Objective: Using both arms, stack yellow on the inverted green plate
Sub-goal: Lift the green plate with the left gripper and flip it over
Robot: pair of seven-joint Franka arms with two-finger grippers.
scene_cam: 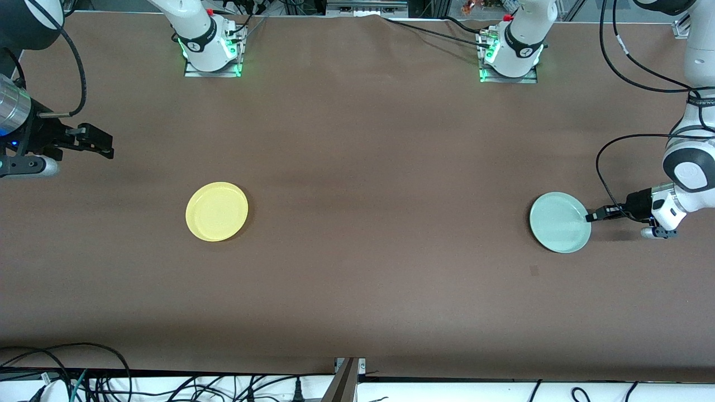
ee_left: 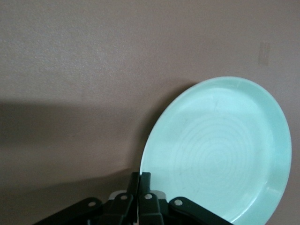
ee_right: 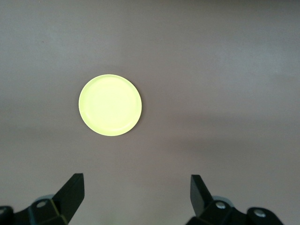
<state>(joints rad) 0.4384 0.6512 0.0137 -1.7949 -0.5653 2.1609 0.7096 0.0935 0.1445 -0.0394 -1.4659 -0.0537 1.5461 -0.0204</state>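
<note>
The yellow plate (scene_cam: 217, 211) lies flat, open side up, toward the right arm's end of the table; it also shows in the right wrist view (ee_right: 110, 105). The pale green plate (scene_cam: 559, 221) lies toward the left arm's end; the left wrist view shows its ringed face (ee_left: 218, 154). My left gripper (scene_cam: 589, 216) is low at the green plate's rim on the side toward the table's end, and its fingers (ee_left: 140, 177) are pressed together on that rim. My right gripper (scene_cam: 103, 146) hangs open and empty above the table, off to the side of the yellow plate (ee_right: 137, 180).
The brown table top (scene_cam: 357, 167) is bare between the two plates. Both arm bases (scene_cam: 212, 50) stand along the table edge farthest from the camera. Cables (scene_cam: 84, 379) lie below the nearest edge.
</note>
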